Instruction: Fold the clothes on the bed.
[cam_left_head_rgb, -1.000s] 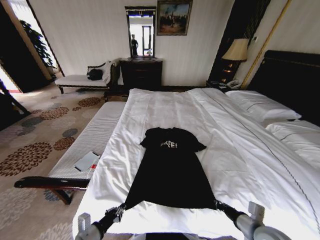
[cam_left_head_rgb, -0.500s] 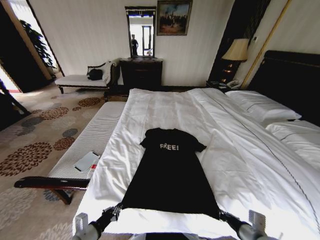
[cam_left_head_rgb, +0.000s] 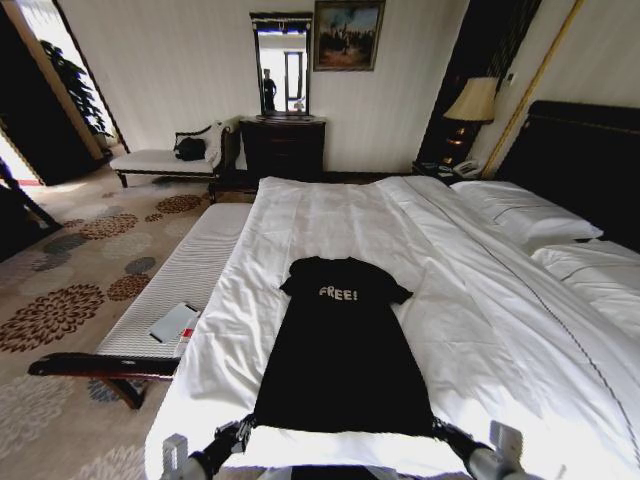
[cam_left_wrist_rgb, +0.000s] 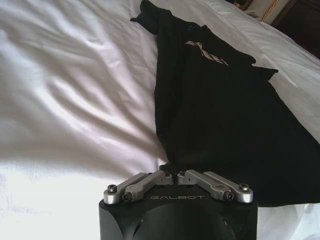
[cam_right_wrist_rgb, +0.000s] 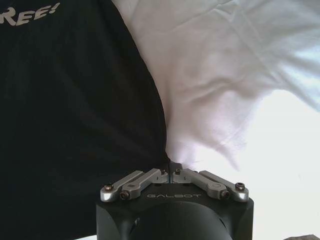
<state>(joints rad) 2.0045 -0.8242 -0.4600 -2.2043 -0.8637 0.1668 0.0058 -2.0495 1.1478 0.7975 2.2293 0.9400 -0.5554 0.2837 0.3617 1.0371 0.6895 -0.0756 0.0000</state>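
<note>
The shirt (cam_left_head_rgb: 343, 345) lies flat on the bed (cam_left_head_rgb: 500, 330), hem at the near edge. The left gripper (cam_left_wrist_rgb: 173, 175) and right gripper (cam_right_wrist_rgb: 170, 173) each pinch a hem corner. Uneven pulling could skew or bunch the shirt; a thin pinch might slip.

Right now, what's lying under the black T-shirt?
The T-shirt lies flat on the bed's white duvet. The left tool and right tool pinch its hem corners. The duvet directly beneath is covered.
</note>
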